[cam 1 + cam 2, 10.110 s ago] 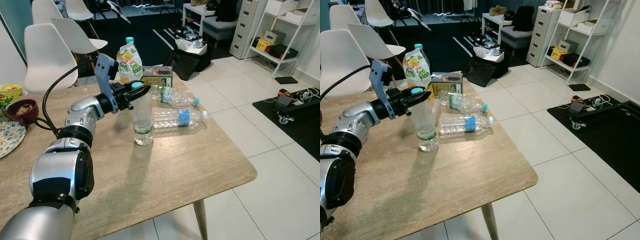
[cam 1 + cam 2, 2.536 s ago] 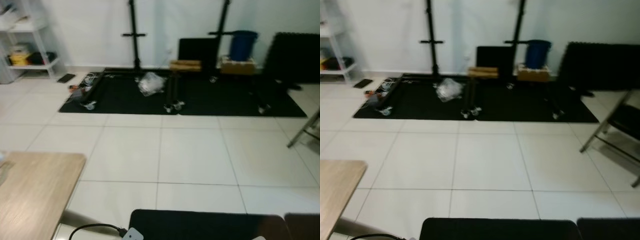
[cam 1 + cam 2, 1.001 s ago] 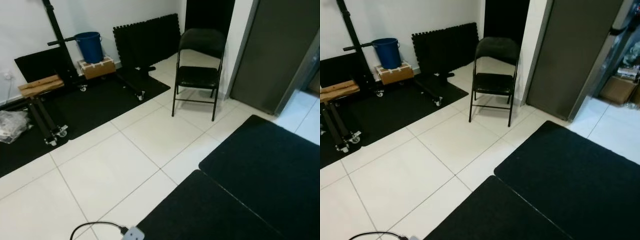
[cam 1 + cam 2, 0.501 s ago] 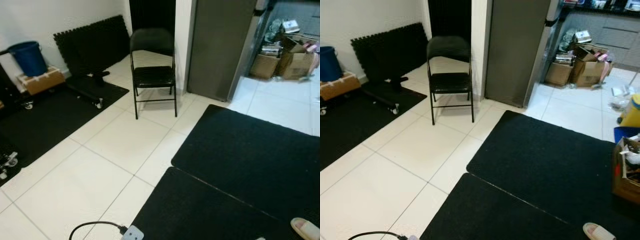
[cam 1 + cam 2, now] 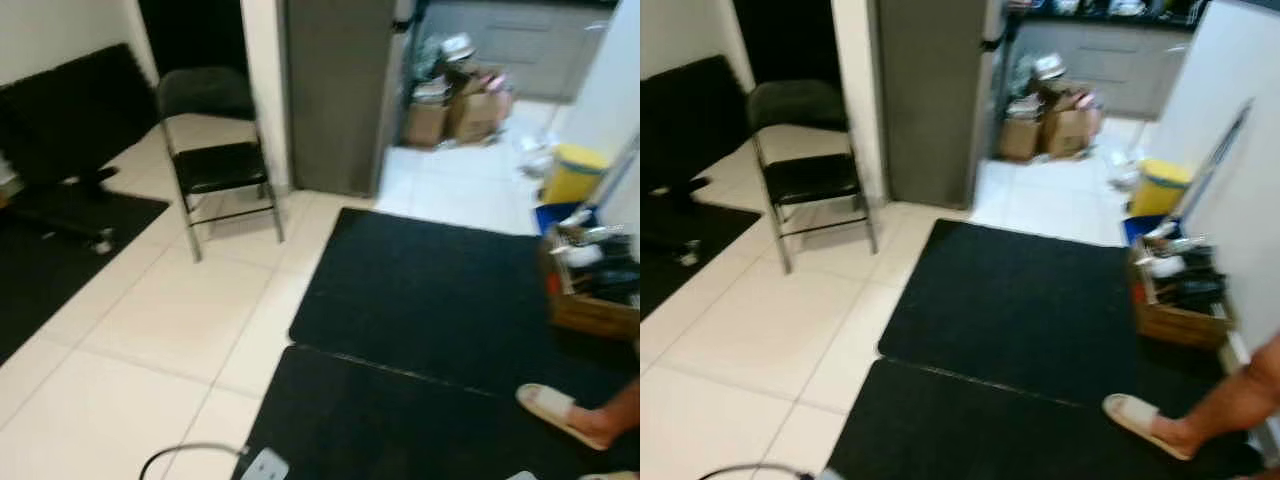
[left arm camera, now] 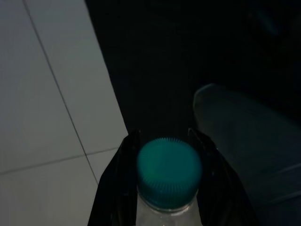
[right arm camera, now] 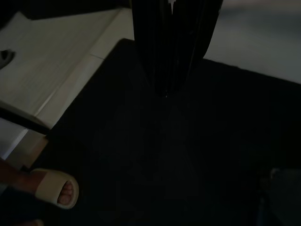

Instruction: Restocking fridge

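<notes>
Bottle: clear plastic, round ribbed teal cap, clamped at the neck between the two black fingers of the left pincer; no label or writing can be read on it. Below the left pincer: pale square floor tiles with thin grey joints, meeting the edge of a dark, matte mat.

Right pincer: long black fingers drawn together, nothing between them, hanging above the dark mat. Beside and beneath it, a person's foot in a beige open-toed slipper.

Ahead of both pincers, in the blurred head views: fridge, tall, grey, flat-sided, standing beside a white wall corner; folding chair, black padded seat and back on thin metal legs, just beside the fridge; two black rectangular mats laid edge to edge on the tiles; brown cardboard boxes on the floor past the fridge, markings too blurred to read; wooden crate of dark items; yellow bin.
</notes>
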Controlling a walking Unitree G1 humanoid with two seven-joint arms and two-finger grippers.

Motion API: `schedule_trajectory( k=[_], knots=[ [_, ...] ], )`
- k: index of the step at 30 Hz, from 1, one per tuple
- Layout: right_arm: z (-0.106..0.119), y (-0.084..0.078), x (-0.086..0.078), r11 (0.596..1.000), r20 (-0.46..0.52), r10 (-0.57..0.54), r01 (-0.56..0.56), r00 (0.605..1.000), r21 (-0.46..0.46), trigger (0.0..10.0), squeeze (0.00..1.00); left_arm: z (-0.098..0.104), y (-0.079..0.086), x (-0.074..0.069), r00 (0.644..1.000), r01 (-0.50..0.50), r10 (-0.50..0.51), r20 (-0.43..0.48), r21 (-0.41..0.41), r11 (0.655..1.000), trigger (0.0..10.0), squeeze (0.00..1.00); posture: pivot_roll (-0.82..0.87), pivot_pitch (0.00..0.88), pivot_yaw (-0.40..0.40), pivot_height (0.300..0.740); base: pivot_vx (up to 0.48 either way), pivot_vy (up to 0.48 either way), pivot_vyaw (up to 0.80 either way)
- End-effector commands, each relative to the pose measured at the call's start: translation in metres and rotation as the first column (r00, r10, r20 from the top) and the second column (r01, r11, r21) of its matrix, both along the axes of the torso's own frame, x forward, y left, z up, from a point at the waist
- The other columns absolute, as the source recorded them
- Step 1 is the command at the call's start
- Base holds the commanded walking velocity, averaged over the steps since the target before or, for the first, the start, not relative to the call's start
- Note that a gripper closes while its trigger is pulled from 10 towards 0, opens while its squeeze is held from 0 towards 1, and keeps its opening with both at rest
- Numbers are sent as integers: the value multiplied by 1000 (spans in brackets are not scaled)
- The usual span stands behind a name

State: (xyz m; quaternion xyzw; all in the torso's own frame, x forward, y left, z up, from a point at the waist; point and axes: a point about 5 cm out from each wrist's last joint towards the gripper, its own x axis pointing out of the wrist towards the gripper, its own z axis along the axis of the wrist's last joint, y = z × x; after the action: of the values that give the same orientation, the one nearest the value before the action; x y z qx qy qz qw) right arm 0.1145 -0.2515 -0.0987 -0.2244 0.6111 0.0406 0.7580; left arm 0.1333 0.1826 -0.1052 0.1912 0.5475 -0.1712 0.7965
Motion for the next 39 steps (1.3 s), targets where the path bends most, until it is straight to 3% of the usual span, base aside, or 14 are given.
schedule_trajectory(
  k=[1, 11, 21, 33, 39],
  knots=[
    [0, -2, -1, 1000, -3, -2, 2, 1000, -1, 10000, 0, -1, -1, -3, 1000, 3, -4, -19, -2, 1000, 10000, 0, 14, 0, -9, 740, 0, 0, -763],
    [0, 0, 0, 1000, 9, -11, 11, 1000, 4, 10000, 0, -1, 7, -5, 1000, -8, 8, -29, 2, 1000, 10000, 0, 12, 0, -8, 740, 0, 0, -760],
    [-1, 3, 1, 1000, 20, -18, 18, 1000, 15, 10000, 0, -2, 6, -10, 999, -28, 27, -40, -20, 999, 10000, 0, 13, 0, -8, 740, 0, 0, 0],
    [1, 15, 17, 999, 47, -13, 12, 999, 32, 10000, 0, -2, 3, -9, 999, -26, 25, -43, -29, 999, 10000, 0, 13, 0, -7, 740, 357, 0, 0],
    [2, 13, 18, 999, 49, -14, 12, 999, 31, 10000, 0, -2, 1, -8, 999, -25, 23, -40, -32, 999, 10000, 0, 13, 0, -5, 740, 398, 0, 0]
  ],
)
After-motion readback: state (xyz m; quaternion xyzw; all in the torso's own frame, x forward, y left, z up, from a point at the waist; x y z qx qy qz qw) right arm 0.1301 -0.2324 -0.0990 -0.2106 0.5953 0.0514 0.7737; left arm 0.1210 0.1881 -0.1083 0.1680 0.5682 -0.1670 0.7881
